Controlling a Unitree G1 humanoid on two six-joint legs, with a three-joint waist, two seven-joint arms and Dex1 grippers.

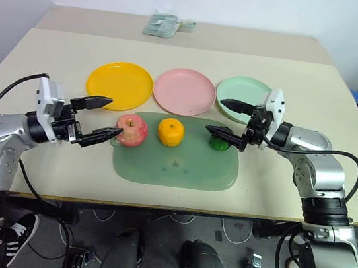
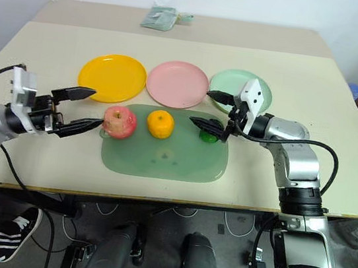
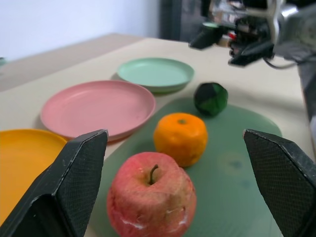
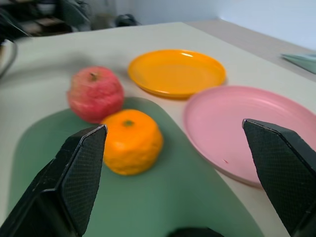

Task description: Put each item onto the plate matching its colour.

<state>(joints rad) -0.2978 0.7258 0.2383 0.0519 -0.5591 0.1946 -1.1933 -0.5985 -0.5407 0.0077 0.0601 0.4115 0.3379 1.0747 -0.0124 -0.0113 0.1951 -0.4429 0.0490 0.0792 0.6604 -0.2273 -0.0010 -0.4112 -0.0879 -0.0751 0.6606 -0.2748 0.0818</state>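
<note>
Pink-red apple (image 1: 131, 129), orange (image 1: 170, 131) and dark green vegetable (image 1: 218, 141), possibly a pepper: all on green mat (image 1: 174, 167), off the plates. Left gripper (image 1: 99, 119) spread wide, empty, just beside apple. Right gripper (image 1: 229, 120) wide, empty, over vegetable. Firm, round, probably slippery; grip across widest part.

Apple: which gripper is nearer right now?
Left. The left gripper is open right beside the apple, one finger tip nearly at it. The right gripper is across the mat, by the green vegetable.
</note>
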